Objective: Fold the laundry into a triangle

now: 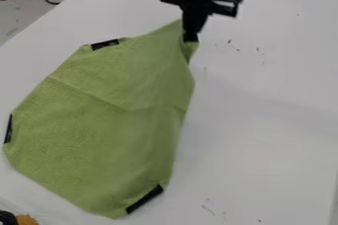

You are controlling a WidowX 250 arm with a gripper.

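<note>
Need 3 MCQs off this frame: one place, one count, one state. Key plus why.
1. Where on the green cloth is the gripper?
A) bottom end
B) left edge
C) upper-right corner

2. How many black patches show along its edge?
A) one
B) three
C) six

3. State of the green cloth?
A) spread out, one corner pinched
B) folded into a triangle
C) rolled up

Key:
1 C: gripper meets it at upper right.
2 B: upper left, far left, bottom.
3 A: broad sheet, corner drawn up at the gripper.

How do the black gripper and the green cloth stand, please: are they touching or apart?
Touching. In the camera view, the black gripper pinches the green cloth at its upper corner, fabric bunched around the tip.
</note>
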